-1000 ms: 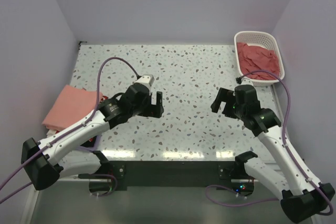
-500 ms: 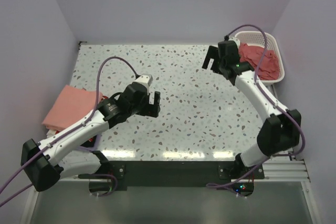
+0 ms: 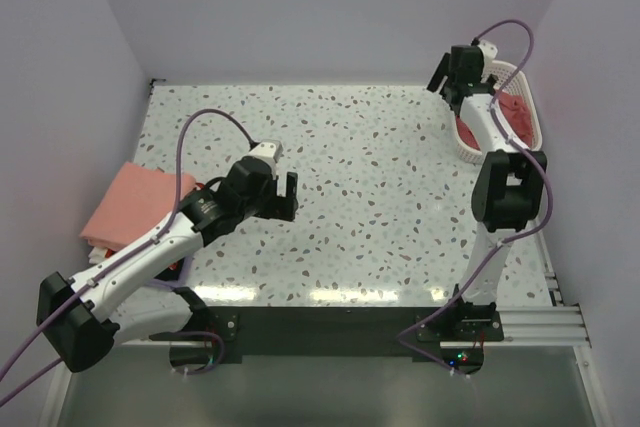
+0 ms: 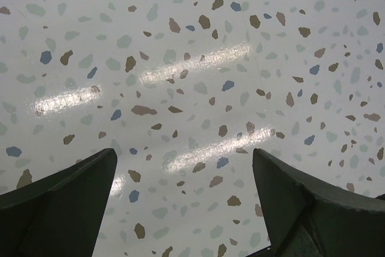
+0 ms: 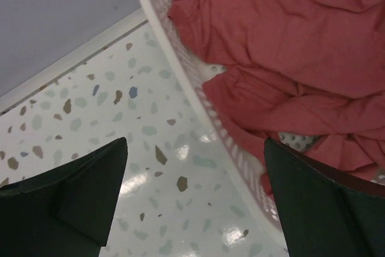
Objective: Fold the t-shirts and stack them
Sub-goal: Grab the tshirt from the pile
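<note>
My left gripper (image 4: 183,197) hangs wide open and empty over bare desk (image 3: 380,167). My right gripper (image 5: 195,197) is spread just as wide and holds nothing. It is poised over the rim of the basket (image 5: 155,13) in the far right corner. Crumpled red tees (image 5: 289,40) lie inside it. A folded pink tee (image 3: 135,197) sits at the desk's left edge, beside my left arm.

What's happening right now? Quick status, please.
Left end effector open, empty, over table. Right end effector open, empty, above basket rim; red shirts crumpled inside. Nothing in the way.
</note>
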Robot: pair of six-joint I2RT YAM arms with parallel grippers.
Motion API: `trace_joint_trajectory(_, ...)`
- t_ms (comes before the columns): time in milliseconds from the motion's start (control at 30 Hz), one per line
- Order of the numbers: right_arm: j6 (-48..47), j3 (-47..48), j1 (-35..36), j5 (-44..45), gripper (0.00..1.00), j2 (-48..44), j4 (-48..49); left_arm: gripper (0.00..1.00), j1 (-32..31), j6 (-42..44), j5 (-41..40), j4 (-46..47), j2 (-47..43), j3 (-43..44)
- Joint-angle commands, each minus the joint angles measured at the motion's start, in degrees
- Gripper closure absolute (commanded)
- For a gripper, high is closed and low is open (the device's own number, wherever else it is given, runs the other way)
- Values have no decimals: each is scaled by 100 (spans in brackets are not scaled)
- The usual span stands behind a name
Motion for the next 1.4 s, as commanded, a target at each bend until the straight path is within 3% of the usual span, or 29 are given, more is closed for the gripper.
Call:
trace_joint_trajectory(0, 250, 91, -509, 334, 1, 191, 366, 0, 32, 158, 134, 252, -137, -39)
trace_joint_trajectory(200, 426, -103, -914, 422, 2, 534, 718, 0, 23, 184, 443, 314, -67, -75)
trace_joint_trajectory(567, 400, 433, -1221, 457, 2, 1491, 938, 0, 32, 210, 645, 314, 65, -92)
trace_joint_trajectory(1000, 506, 319, -1538, 396, 7, 1853, 1613, 0, 32, 246, 821, 332, 355, -92)
trace_joint_trajectory(1167, 339, 319, -1574, 326, 29, 1906, 1878, 0, 41, 254, 865, 332, 443, -75)
trace_joint_trajectory(1200, 286, 371, -1582, 325, 45, 1932, 1869, 0, 49, 246, 865, 332, 452, -75)
trace_joint_trajectory(1267, 242, 363, -1582, 264, 65, 1915, 1904, 0, 49, 263, 882, 349, 496, -57)
trace_joint_trajectory(1300, 198, 319, -1582, 255, 79, 1889, 1939, 0, 58, 263, 891, 340, 513, -57)
trace_joint_trajectory(1367, 137, 240, -1582, 211, 91, 1766, 2079, 0, 50, 272, 909, 349, 531, -48)
